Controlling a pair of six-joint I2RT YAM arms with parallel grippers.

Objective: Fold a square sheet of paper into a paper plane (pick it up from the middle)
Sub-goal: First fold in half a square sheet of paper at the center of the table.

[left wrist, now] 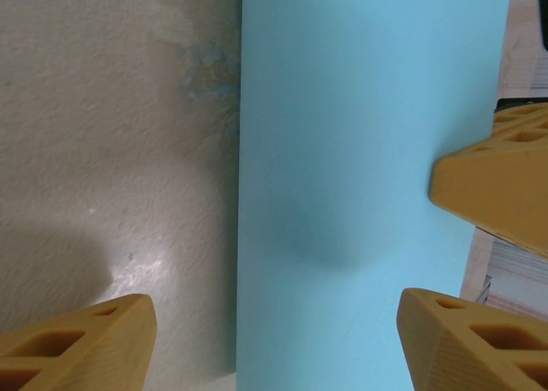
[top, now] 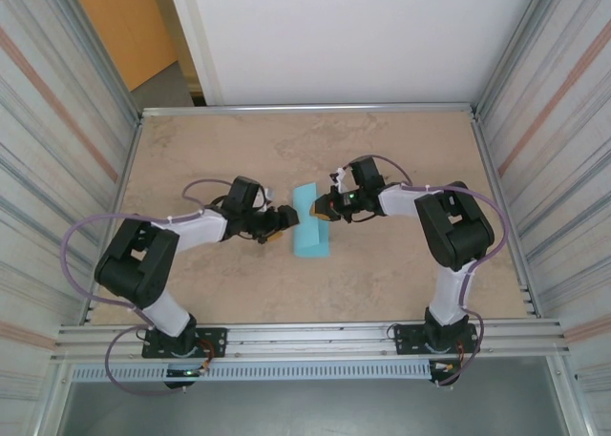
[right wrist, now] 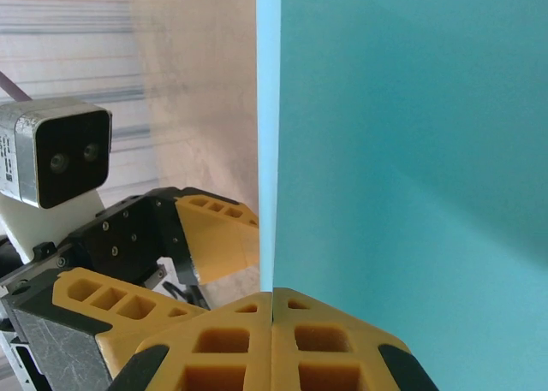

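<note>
The square sheet of paper (top: 310, 234) is light blue and lies as a narrow strip in the middle of the table. My right gripper (top: 323, 207) is at its far right edge. In the right wrist view that gripper (right wrist: 272, 293) is shut on the paper (right wrist: 411, 134), whose edge runs straight into the seam between the pads. My left gripper (top: 279, 222) is at the strip's left side. It is open (left wrist: 274, 340), with its fingers (left wrist: 77, 344) standing apart either side of the paper's (left wrist: 360, 151) left edge and not touching it.
The tan table (top: 382, 283) has a metal rail (top: 315, 336) along the near edge and corrugated walls (top: 57, 121) on both sides. A finger of the right gripper (left wrist: 497, 186) juts in over the paper's right edge. The left finger (right wrist: 218, 237) is close beside the right jaws.
</note>
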